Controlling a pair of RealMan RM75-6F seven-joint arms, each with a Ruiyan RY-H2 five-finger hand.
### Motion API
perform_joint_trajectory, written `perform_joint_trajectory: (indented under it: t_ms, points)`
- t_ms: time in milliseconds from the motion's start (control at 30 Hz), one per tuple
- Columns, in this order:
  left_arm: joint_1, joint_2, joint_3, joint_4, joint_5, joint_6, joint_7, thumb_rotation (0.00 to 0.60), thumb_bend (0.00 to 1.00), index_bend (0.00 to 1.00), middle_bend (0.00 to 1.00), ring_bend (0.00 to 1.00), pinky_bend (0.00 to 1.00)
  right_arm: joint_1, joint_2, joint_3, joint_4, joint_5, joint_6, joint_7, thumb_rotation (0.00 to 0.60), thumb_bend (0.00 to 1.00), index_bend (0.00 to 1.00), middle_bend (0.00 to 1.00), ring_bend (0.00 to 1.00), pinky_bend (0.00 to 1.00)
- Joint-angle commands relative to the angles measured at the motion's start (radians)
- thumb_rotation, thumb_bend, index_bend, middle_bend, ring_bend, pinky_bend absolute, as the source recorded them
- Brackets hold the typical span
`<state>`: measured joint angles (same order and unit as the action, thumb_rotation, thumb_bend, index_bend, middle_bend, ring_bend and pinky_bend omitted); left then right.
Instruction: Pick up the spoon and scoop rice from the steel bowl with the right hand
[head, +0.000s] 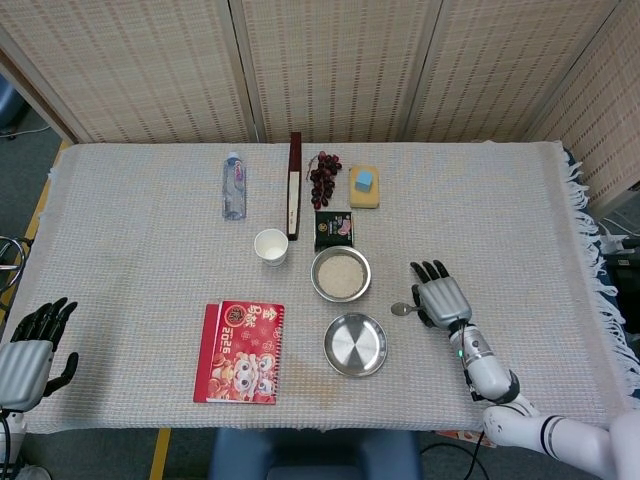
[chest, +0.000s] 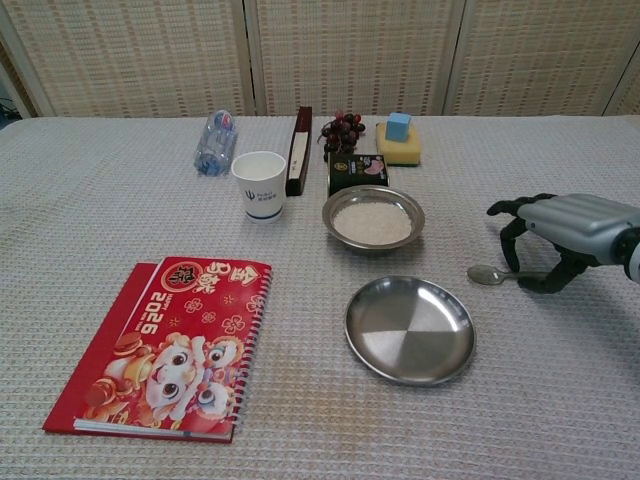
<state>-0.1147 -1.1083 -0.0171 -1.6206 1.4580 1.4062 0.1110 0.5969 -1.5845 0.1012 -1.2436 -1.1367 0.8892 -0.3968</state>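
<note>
A small metal spoon (chest: 487, 274) lies on the cloth right of the two steel dishes, its bowl end pointing left. My right hand (chest: 565, 225) arches over its handle, with fingers on the far side and thumb on the near side, pinching it. From above, the spoon (head: 403, 308) sticks out left of the right hand (head: 440, 296). The steel bowl (chest: 328, 212) holds white rice and stands left of the spoon, behind an empty steel plate (chest: 409, 328). My left hand (head: 28, 345) hangs open off the table's left front corner, holding nothing.
A red calendar book (head: 240, 352) lies front left. A paper cup (head: 271, 246), water bottle (head: 233, 186), long dark box (head: 294, 185), grapes (head: 324, 176), yellow sponge with a blue cube (head: 364, 187) and a black packet (head: 334, 228) sit behind the rice bowl.
</note>
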Motion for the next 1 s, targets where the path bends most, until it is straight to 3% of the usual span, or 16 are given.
perform_joint_trajectory:
  t_ms: [33,367,1000]
  points:
    - [0.000,0.000,0.001,-0.001,0.000,-0.001,0.002,0.600,0.48,0.00,0.00,0.00,0.12,-0.002,-0.004,-0.003,0.003,-0.013,0.013,0.004,0.600,0.30,0.68,0.29,0.00,0.00]
    - [-0.001,0.004,0.003,-0.003,0.001,-0.005,-0.004,0.600,0.48,0.00,0.00,0.00,0.12,-0.011,-0.031,-0.001,0.027,-0.033,0.068,-0.017,0.600,0.31,0.79,0.45,0.07,0.00]
    - [-0.002,0.007,0.005,-0.004,0.001,-0.009,-0.008,0.600,0.48,0.00,0.00,0.00,0.12,-0.018,-0.057,0.004,0.053,-0.036,0.086,-0.024,0.600,0.32,0.92,0.57,0.15,0.00]
